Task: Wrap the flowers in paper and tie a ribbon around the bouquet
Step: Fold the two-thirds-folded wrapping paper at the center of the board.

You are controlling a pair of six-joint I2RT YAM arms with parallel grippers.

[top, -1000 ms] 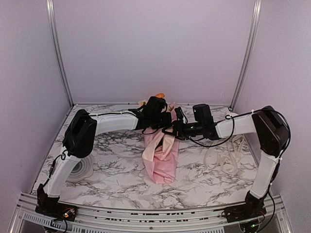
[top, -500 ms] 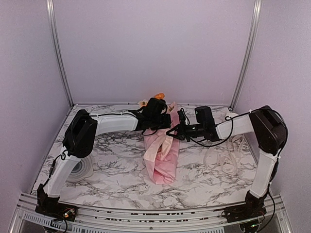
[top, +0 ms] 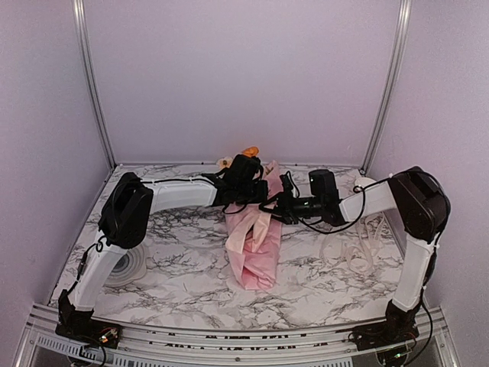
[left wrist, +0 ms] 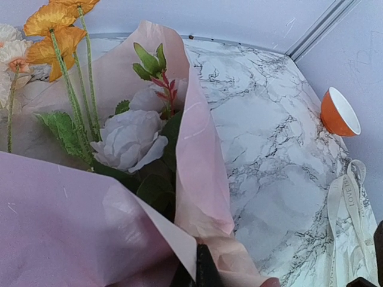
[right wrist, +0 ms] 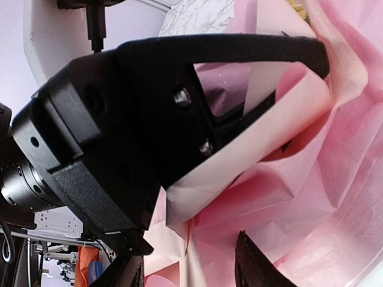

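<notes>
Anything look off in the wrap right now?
Yes. The paper gapes loosely around the flowers, with only the left hand pinching one edge. The ribbon lies untied on the table to the side. The orange bowl stands upright.

Round grey object on tabletop (top: 183, 237) left of bouquet (top: 256, 256)

I am reading small printed lettering along the cream ribbon (left wrist: 349, 200), lying on the marble table (left wrist: 269, 149), word looking like LOVE, further letters too small to tell, nothing else legible
</notes>
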